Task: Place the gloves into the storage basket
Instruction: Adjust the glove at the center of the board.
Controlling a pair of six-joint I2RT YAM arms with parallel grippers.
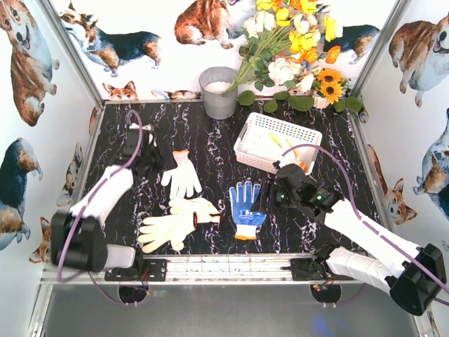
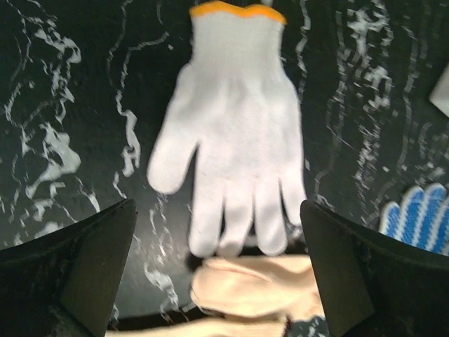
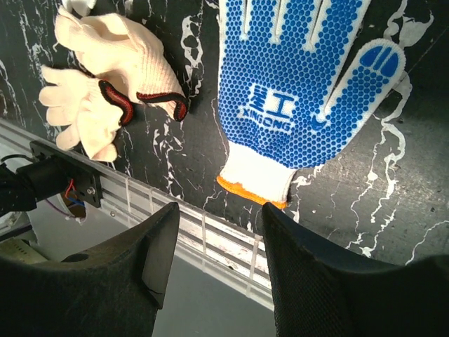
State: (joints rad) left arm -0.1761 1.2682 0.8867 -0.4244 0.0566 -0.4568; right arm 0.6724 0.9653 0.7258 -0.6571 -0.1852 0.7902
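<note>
Left gripper [image 2: 217, 260] spread wide, empty, above white glove [image 2: 235, 133], flat, left of worktop [image 1: 210, 140] centre; right gripper [image 3: 214, 232] parted, empty, over blue glove [image 3: 302, 91]. Storage basket [image 1: 261, 159] toward far right corner. Pinch mid-palm, lift clear of cream gloves [image 2: 252, 281] at its finger ends

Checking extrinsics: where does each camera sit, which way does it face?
Top external: above and behind, facing down at the table; left arm, right arm show.
Left wrist: arm-mounted, facing down at the white glove; open left gripper at bottom.
Right wrist: arm-mounted, facing down at the blue-dotted glove by the front rail; right gripper at bottom.
Shared: blue-dotted glove shows in all three.
</note>
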